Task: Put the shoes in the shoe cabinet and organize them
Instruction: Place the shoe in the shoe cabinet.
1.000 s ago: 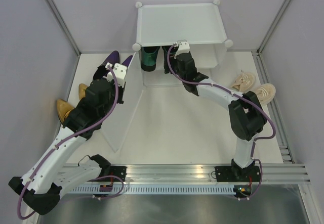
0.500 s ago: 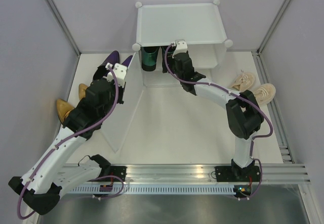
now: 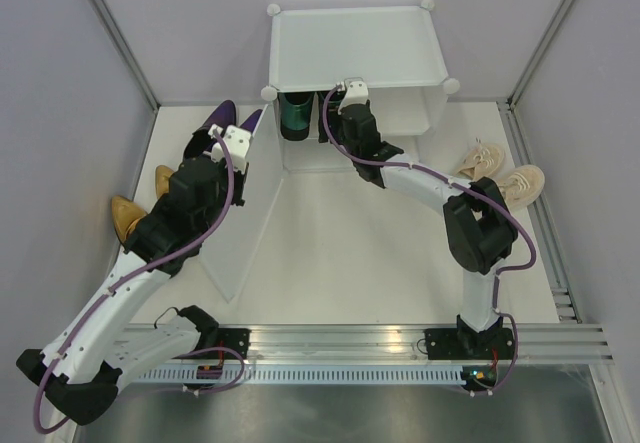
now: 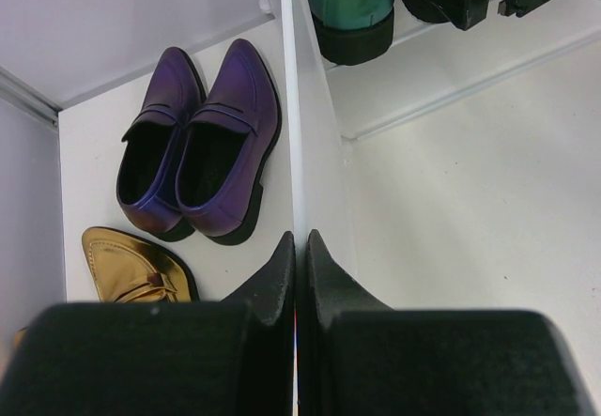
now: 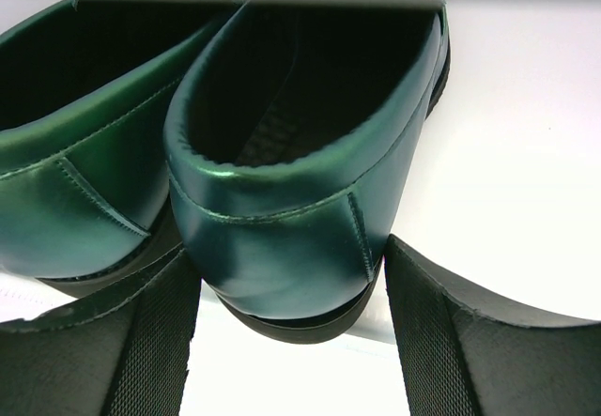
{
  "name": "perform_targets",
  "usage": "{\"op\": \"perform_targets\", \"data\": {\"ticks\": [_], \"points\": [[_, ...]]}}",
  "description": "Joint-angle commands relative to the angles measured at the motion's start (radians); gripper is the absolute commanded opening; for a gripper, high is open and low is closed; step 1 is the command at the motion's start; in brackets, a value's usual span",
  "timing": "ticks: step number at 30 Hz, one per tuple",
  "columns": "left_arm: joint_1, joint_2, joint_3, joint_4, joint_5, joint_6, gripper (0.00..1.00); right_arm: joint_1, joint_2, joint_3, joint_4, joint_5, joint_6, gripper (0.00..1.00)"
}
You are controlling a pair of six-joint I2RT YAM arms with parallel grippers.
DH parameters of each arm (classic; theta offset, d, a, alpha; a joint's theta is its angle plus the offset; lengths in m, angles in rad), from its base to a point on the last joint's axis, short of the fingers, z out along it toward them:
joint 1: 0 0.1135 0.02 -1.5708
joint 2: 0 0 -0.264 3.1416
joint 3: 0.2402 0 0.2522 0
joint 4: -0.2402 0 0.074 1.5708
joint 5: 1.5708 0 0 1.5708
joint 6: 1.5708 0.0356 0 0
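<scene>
The white shoe cabinet (image 3: 355, 48) stands at the back, its frosted door panel (image 3: 245, 223) swung open toward me. My left gripper (image 3: 247, 128) is shut on the door panel's top edge (image 4: 290, 78), which runs between its fingertips in the left wrist view (image 4: 301, 244). My right gripper (image 3: 335, 103) is at the cabinet's upper tier. It is closed, with the heel of one dark green loafer (image 5: 282, 219) between its fingers (image 5: 160, 331). The other green loafer (image 3: 294, 113) stands just to its left. The purple shoes (image 4: 202, 144) and a gold loafer (image 4: 131, 266) lie left of the door. The beige sneakers (image 3: 500, 168) lie at the right.
Grey walls enclose the table on the left, back and right. The gold loafers (image 3: 125, 213) lie against the left wall beside my left arm. A metal rail (image 3: 400, 341) runs along the near edge by the arm bases.
My right gripper has shifted slightly left and deeper toward the cabinet opening. The left arm and the door panel have not moved.
</scene>
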Motion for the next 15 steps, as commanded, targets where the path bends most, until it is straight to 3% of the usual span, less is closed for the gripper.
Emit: {"op": "perform_targets", "data": {"ticks": [1,15], "points": [[-0.041,-0.007,-0.026,-0.041,0.138,0.015,0.02,0.029,0.026,0.057,0.088,-0.071,0.033,0.53],[-0.046,-0.015,-0.029,-0.038,0.134,0.016,0.02,0.043,0.032,0.031,0.093,-0.058,0.047,0.57]]}}
